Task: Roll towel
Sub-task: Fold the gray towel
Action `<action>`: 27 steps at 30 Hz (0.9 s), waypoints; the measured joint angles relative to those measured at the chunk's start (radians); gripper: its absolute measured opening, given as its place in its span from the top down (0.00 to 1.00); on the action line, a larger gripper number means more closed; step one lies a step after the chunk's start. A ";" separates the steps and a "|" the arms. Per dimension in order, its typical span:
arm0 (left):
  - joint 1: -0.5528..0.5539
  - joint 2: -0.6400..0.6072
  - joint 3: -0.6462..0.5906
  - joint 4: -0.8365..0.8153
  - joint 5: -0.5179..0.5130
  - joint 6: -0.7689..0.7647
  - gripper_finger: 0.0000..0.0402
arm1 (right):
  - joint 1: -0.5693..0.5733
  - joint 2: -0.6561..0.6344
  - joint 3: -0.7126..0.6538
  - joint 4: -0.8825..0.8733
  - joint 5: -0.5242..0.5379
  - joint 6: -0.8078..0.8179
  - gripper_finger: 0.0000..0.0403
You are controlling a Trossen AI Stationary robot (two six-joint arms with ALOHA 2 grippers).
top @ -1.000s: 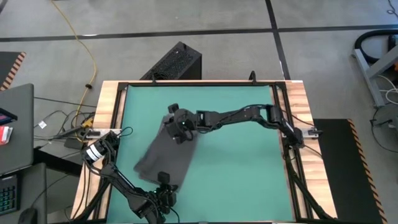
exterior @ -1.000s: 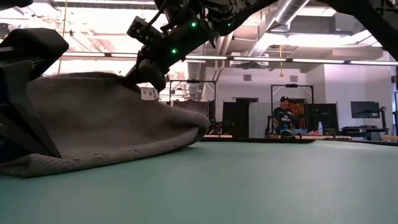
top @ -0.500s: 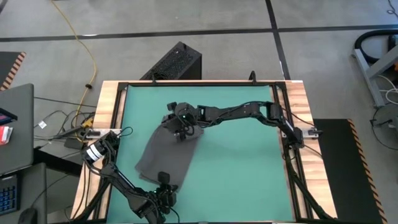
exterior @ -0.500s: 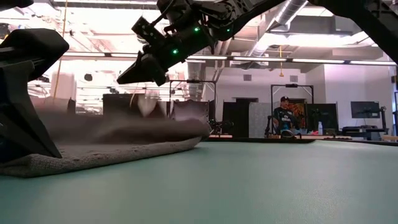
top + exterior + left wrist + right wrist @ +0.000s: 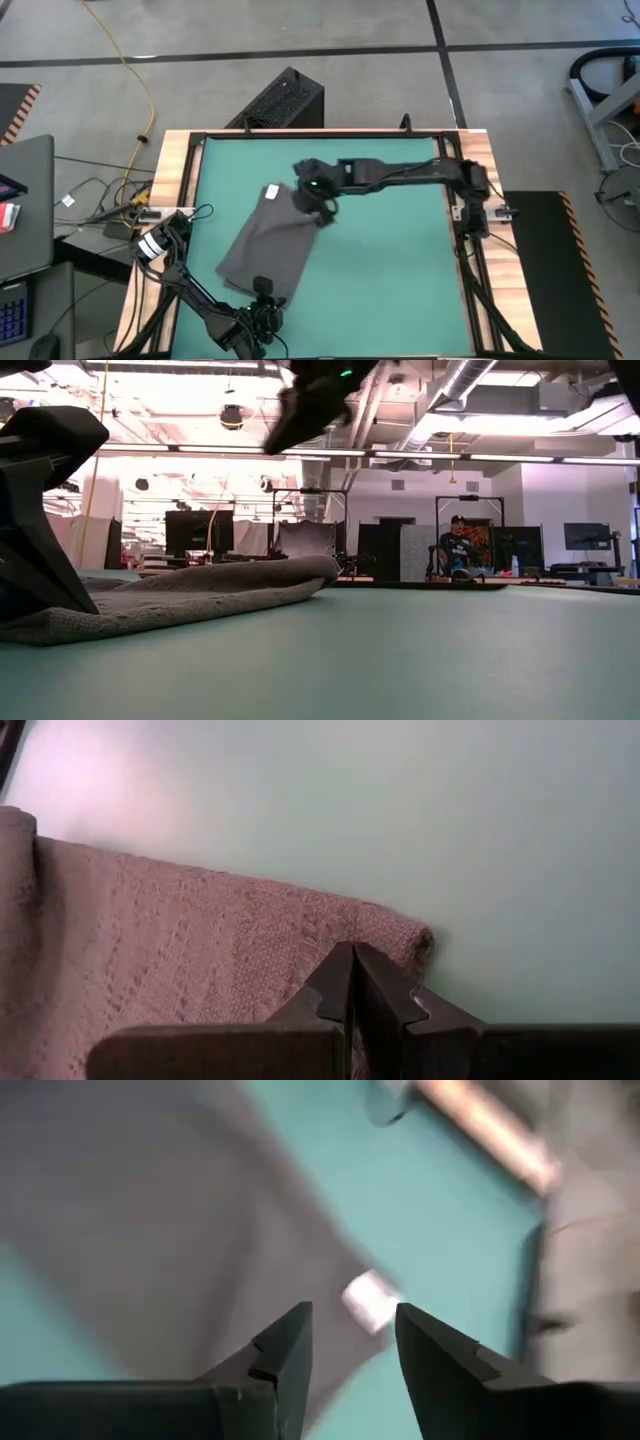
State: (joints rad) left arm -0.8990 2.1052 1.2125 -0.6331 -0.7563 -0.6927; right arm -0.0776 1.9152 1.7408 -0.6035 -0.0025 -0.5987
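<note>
1. Grey cloth: the towel (image 5: 268,238) lies flat on the table's (image 5: 390,260) left half, its long axis running from near-left to far-right.
2. The right gripper (image 5: 322,203), fingers spread and empty, hovers above the towel's far-right end.
3. The left gripper (image 5: 352,982), fingers pressed together, sits at the near edge, closer to the cloth.

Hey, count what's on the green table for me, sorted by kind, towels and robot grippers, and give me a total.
Towels: 1, the dark grey towel with a small white label.
Grippers: 2, the left gripper and the right gripper.
Total: 3
</note>
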 joint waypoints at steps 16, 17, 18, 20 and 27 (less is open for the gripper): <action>-0.012 -0.012 -0.002 -0.037 0.002 -0.039 1.00 | -0.047 -0.223 -0.736 0.600 -0.048 0.209 0.59; -0.011 -0.012 -0.002 -0.037 0.002 -0.039 1.00 | -0.048 -0.207 -0.736 0.603 -0.025 0.209 0.57; -0.011 -0.012 -0.002 -0.037 0.002 -0.039 1.00 | -0.050 -0.188 -0.735 0.606 -0.008 0.213 0.55; -0.011 -0.012 -0.002 -0.035 0.002 -0.039 1.00 | -0.053 -0.136 -0.717 0.598 0.002 0.232 0.49; -0.011 -0.012 -0.002 -0.036 0.001 -0.046 1.00 | -0.031 -0.025 -0.640 0.584 -0.035 0.258 0.38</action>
State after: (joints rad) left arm -0.9096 2.0930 1.2106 -0.6689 -0.7555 -0.7387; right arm -0.1083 1.8902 1.1012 -0.0191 -0.0376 -0.3410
